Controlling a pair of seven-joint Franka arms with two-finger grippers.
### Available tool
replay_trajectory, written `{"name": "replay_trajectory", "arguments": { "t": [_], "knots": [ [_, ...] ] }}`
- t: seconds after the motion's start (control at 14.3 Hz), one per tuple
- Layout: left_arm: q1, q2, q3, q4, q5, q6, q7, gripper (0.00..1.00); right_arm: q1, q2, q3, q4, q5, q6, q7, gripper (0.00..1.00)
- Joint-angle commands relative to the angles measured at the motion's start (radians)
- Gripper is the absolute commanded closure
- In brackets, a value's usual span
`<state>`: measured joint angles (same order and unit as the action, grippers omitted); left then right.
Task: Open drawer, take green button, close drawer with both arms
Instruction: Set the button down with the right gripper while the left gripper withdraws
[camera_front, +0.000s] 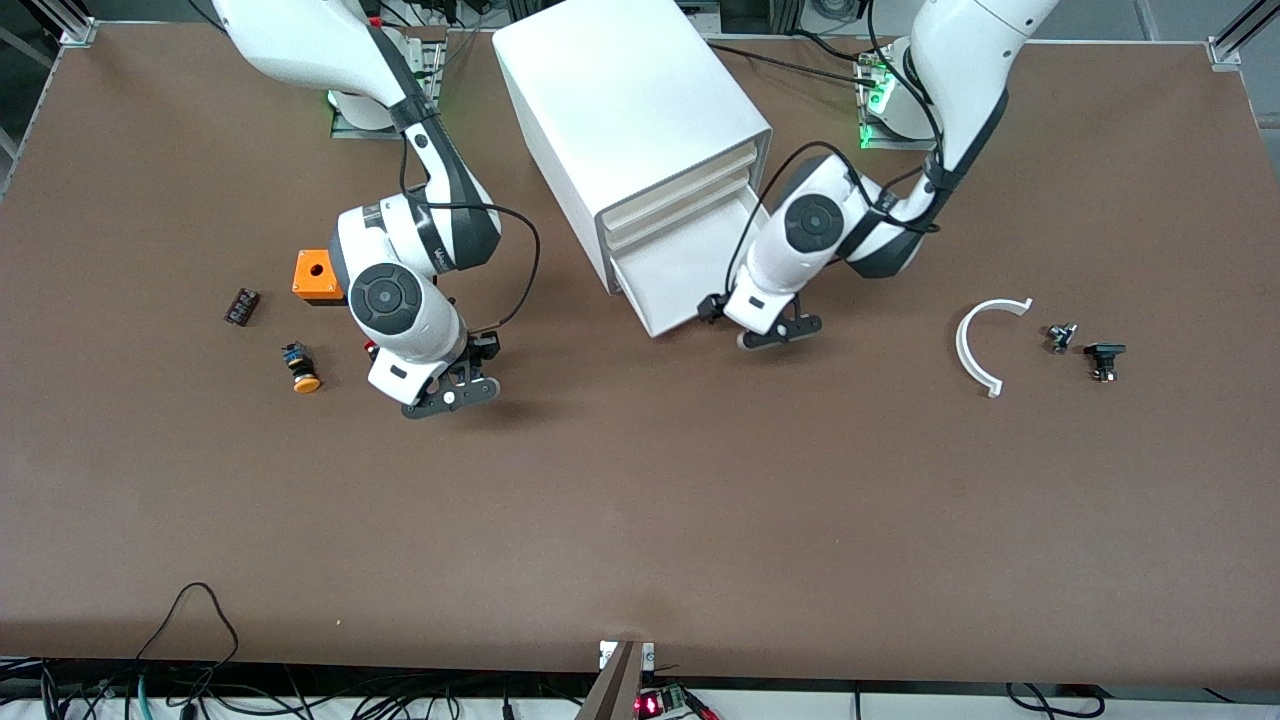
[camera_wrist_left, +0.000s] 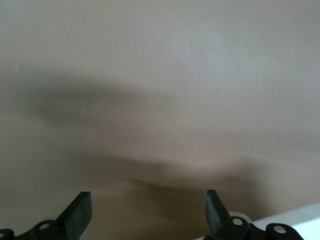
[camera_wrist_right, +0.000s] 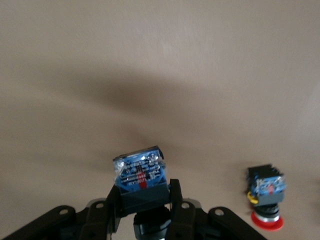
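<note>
The white cabinet (camera_front: 630, 110) stands at the back of the table. Its lowest drawer (camera_front: 670, 270) is pulled out and its tray looks bare. My left gripper (camera_front: 775, 330) is open and empty, low over the table beside the drawer's front corner; in the left wrist view (camera_wrist_left: 147, 207) its fingers stand wide apart, and a white edge (camera_wrist_left: 300, 217) shows at one corner. My right gripper (camera_front: 450, 395) is over the table toward the right arm's end. In the right wrist view (camera_wrist_right: 144, 192) it is shut on a button (camera_wrist_right: 140, 175) with a black body and blue back; the cap is hidden.
A red-capped button (camera_wrist_right: 265, 200) lies on the table beside my right gripper. A yellow-capped button (camera_front: 300, 370), an orange box (camera_front: 318, 276) and a small black part (camera_front: 241, 306) lie nearby. A white curved piece (camera_front: 985, 345) and two small black parts (camera_front: 1104, 360) lie toward the left arm's end.
</note>
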<state>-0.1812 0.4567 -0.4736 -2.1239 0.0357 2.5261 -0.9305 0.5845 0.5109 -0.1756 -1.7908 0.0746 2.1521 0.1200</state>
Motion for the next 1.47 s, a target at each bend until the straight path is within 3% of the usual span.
{"name": "replay_trajectory", "arguments": {
  "t": [0.0, 0.28, 0.56, 0.84, 0.91, 0.98, 1.05, 1.12, 1.26, 1.4],
  "knots": [
    [0.0, -0.085, -0.04, -0.066, -0.033, -0.058, 0.018, 0.0, 0.001, -0.084, 0.01, -0.166, 0.004, 0.103, 0.03, 0.69],
    [0.003, -0.121, -0.132, -0.11, -0.033, -0.078, 0.019, 0.0, 0.0, -0.086, 0.01, -0.226, 0.005, 0.219, 0.07, 0.69],
    [0.012, -0.125, -0.149, -0.108, -0.033, -0.078, 0.019, 0.0, 0.001, -0.081, 0.007, -0.245, 0.002, 0.282, 0.113, 0.68],
    [0.202, -0.202, -0.137, -0.026, -0.033, -0.066, 0.019, 0.0, 0.0, -0.069, -0.022, -0.281, 0.004, 0.34, 0.141, 0.67],
    [0.253, -0.24, -0.132, -0.002, -0.033, -0.066, 0.019, 0.0, 0.0, -0.068, -0.022, -0.292, 0.002, 0.35, 0.164, 0.63],
    [0.297, -0.278, -0.123, 0.022, -0.03, -0.076, 0.024, 0.0, 0.0, -0.065, -0.022, -0.294, 0.002, 0.353, 0.184, 0.47],
    [0.325, -0.323, -0.112, 0.041, -0.03, -0.119, 0.068, 0.0, 0.0, -0.057, -0.022, -0.289, 0.002, 0.351, 0.211, 0.14],
    [0.333, -0.366, -0.09, 0.079, -0.031, -0.213, 0.161, 0.0, 0.0, -0.058, -0.022, -0.286, 0.002, 0.348, 0.243, 0.0],
    [0.333, -0.412, -0.012, 0.218, -0.034, -0.443, 0.35, 0.0, 0.0, -0.074, -0.022, -0.26, 0.002, 0.33, 0.305, 0.0],
    [0.333, -0.461, 0.071, 0.319, -0.034, -0.597, 0.534, 0.0, 0.0, -0.101, -0.022, -0.195, 0.002, 0.216, 0.316, 0.0]
  ]
}}
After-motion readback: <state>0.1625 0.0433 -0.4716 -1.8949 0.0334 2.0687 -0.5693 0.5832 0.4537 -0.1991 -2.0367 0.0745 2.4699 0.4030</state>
